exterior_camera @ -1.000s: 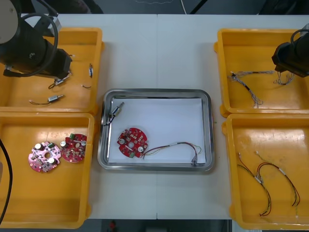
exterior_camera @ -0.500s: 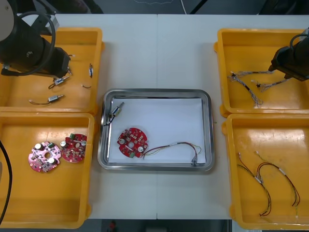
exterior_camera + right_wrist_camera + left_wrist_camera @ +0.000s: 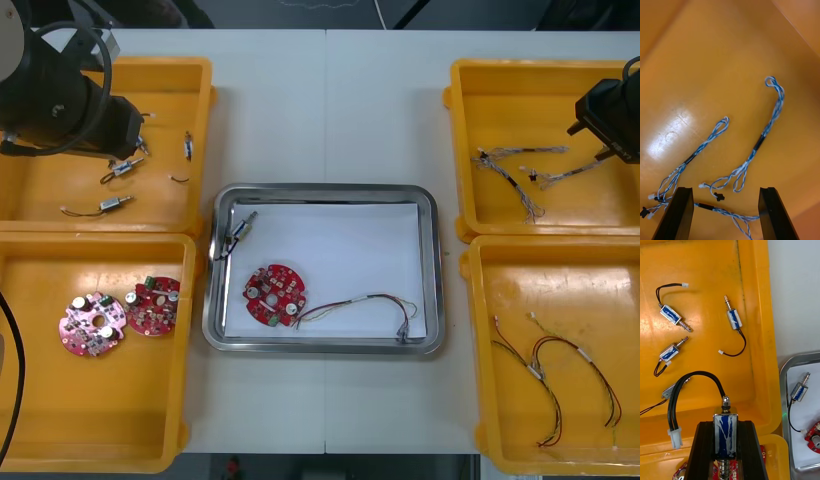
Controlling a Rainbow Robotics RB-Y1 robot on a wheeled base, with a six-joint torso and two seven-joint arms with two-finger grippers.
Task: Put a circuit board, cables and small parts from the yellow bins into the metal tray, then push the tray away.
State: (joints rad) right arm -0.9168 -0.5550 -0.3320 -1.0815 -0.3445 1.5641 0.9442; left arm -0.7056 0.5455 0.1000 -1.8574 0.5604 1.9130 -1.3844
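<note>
My left gripper [image 3: 725,424] is shut on a small metal part [image 3: 725,438] with a blue wrap and a looped black lead. It hangs over the far left yellow bin [image 3: 200,75], where several like parts [image 3: 733,318] lie. My right gripper [image 3: 725,189] is open above the floor of the far right bin [image 3: 460,80], nothing between its fingers. Twisted blue and white cables [image 3: 767,127] lie just beyond the fingertips. The metal tray [image 3: 320,190] holds a red circuit board [image 3: 274,294], a small metal part [image 3: 240,230] and a thin cable [image 3: 365,305].
The near left bin [image 3: 30,250] holds two round boards [image 3: 92,323]. Red, yellow and black cables [image 3: 560,380] lie in the near right bin [image 3: 480,260]. Bare table runs between the bins, beyond and in front of the tray.
My right gripper has opened and drawn back toward the right edge; a blue and white cable that hung bunched under it now lies stretched in the bin. The left arm has shifted slightly.
</note>
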